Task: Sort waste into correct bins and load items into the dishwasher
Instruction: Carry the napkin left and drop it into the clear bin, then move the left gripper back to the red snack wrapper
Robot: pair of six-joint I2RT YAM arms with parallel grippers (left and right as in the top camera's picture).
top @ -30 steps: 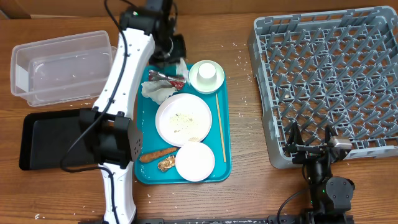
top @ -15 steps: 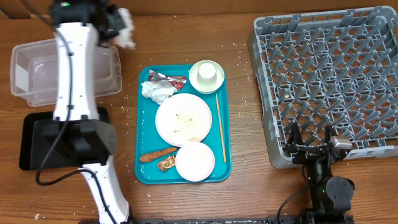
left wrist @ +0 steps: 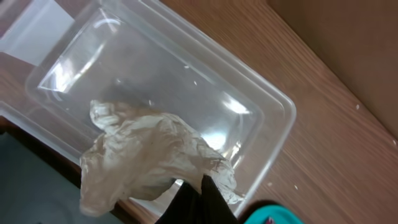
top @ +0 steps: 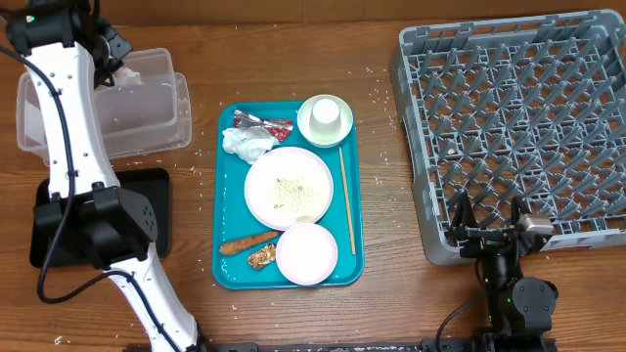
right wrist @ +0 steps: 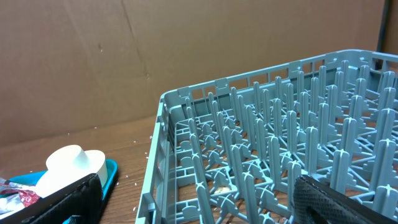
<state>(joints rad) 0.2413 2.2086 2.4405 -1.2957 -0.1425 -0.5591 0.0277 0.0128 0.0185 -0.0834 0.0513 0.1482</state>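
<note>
As the left gripper (top: 114, 51) hangs over the clear rectangular plastic tub (top: 147, 122), its jaws are clenched on a crumpled white paper napkin (left wrist: 149, 155). They pinch it by one edge, and the rest of it hangs loose beyond the fingertips. The tub stands to the left of the teal serving tray (top: 227, 196) and a little behind it, and its long axis points toward the tray's back corner. The napkin seems to be above the open tub, over the half that is nearer to the tray and not touching the floor of the tub. So the tub lies straight below the jaws, and I judge that the coming move is only to release them.

The shallow black rectangular plastic tray (top: 156, 191) lies left of the teal tray, in front of the tub. On the teal tray I see a second crumpled white napkin (top: 245, 144), a wide white plate (top: 289, 188) with rice grains, a white bowl (top: 306, 252), an upturned white cup (top: 326, 117), an orange-brown strip (top: 249, 242) and a small golden-brown scrap (top: 260, 257).

The right gripper (top: 487, 227) rests with its jaws spread wide and holds nothing, far to the right of the teal tray at the front edge of the large grey plastic dish rack (top: 509, 127). The left arm is much nearer to the tub
</note>
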